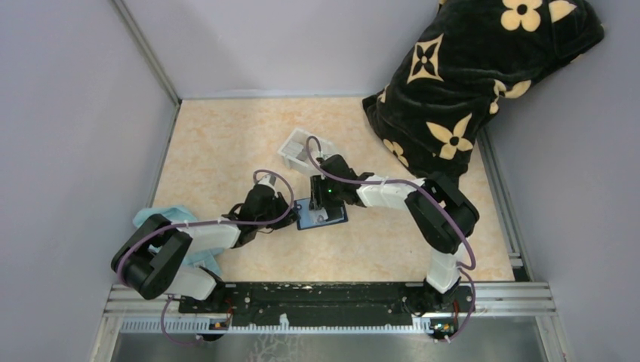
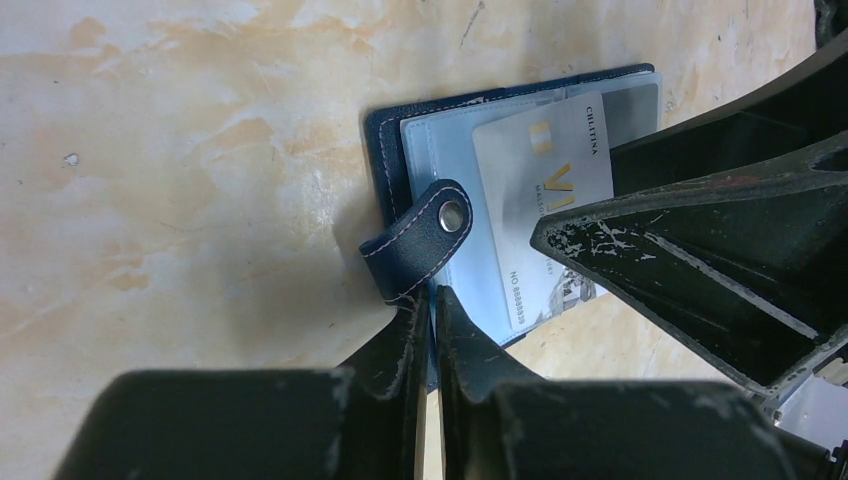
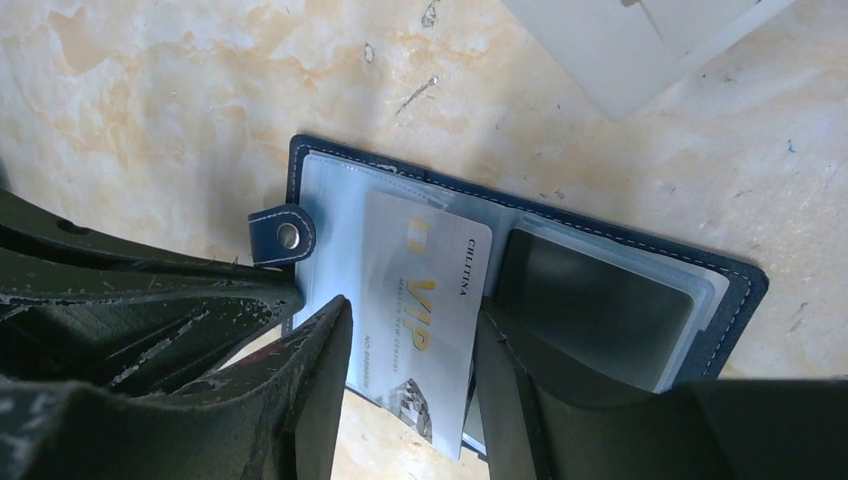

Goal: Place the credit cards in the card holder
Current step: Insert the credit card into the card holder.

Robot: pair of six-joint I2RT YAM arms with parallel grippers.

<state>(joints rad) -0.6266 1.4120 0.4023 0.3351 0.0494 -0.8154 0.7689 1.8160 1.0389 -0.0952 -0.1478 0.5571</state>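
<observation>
1. The wallet (image 3: 735, 290) lies open and flat on the table (image 1: 219, 143), mid-frame in the overhead view. Its pale lining faces up, and the snap strap (image 2: 420, 240) curls over the left page.
2. My left gripper (image 2: 432, 318) is at the bottom centre of its own wrist view. The jaws are pressed nearly together, pinching the wallet's left edge just below the strap, and a sliver of blue shows between them.
3. My right gripper (image 3: 412, 312) hangs over the left page with its jaws spread, one finger on each side of the silver card (image 3: 430, 250). I cannot tell whether the pads touch its long edges.
4. The silver card has gold "VIP" lettering and sits a little askew. Its top end looks tucked under the clear sleeve of the left page, and its bottom end pokes out past the wallet's near edge over bare table.
5. A dark card (image 3: 590, 300) fills the sleeve on the right page, just beside the silver one.
6. The white tray (image 1: 296, 147) sits above the wallet in the overhead view, near it but apart. Its corner shows at the upper right of my right wrist view.
7. On the fringes of the overhead view, a black flowered blanket (image 1: 468, 68) is bunched at the upper right, and a pale blue cloth (image 1: 162, 217) lies at the lower left beside my left arm.
</observation>
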